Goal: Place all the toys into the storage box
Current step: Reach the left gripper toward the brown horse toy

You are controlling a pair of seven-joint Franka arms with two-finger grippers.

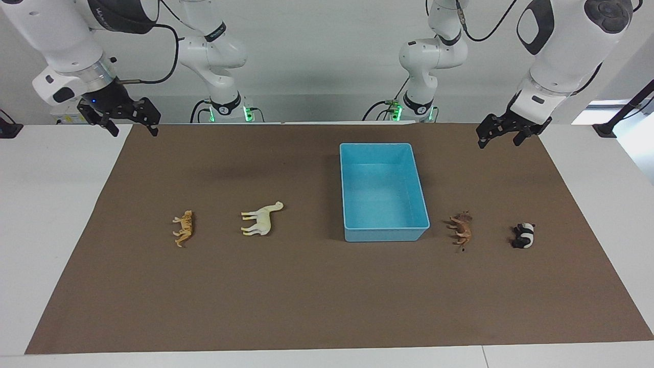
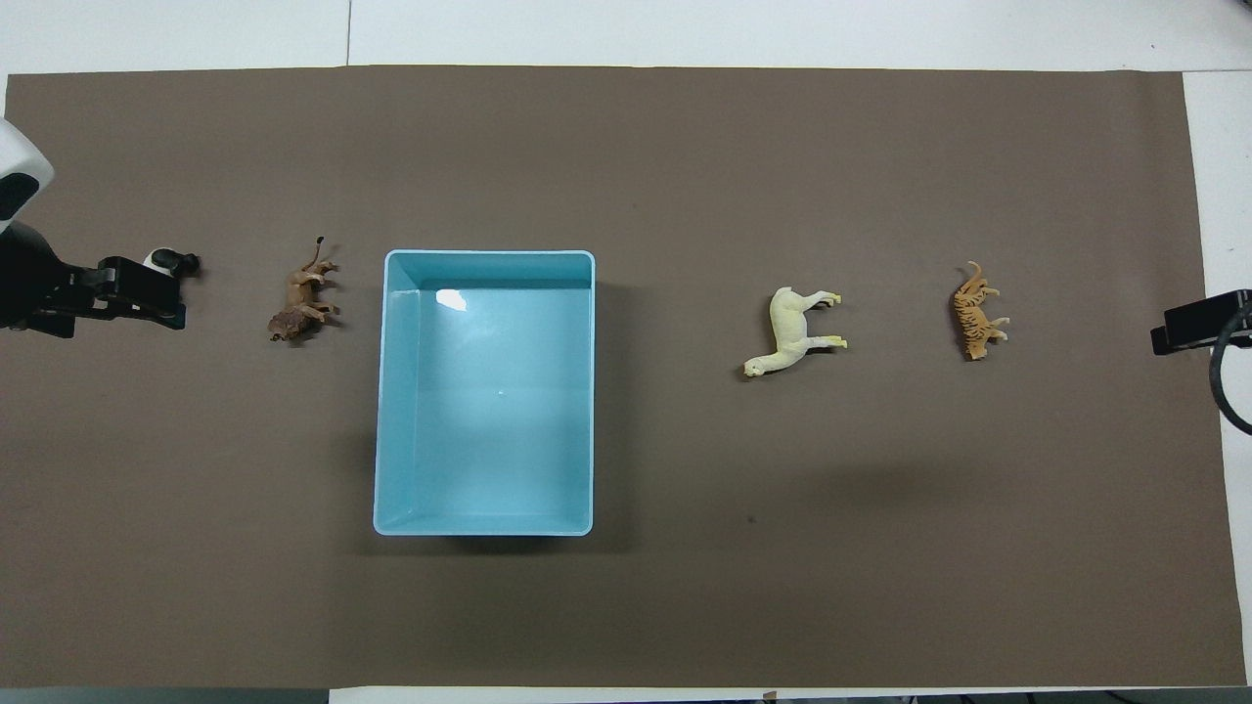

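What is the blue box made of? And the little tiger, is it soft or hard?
The storage box looks like smooth, glossy plastic: a bright glare spot shines on its floor. The tiger seems to be hard moulded plastic with painted stripes and stiff legs, though softness cannot be judged for sure.

Four toys point(image 1: 263, 220) lie beside empty storage box point(image 1: 384, 232).

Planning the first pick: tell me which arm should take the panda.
Left. The left gripper hangs over the mat at the left arm's end of the table, where the panda lies, beside the lion. The right gripper waits at the other end, past the storage box.
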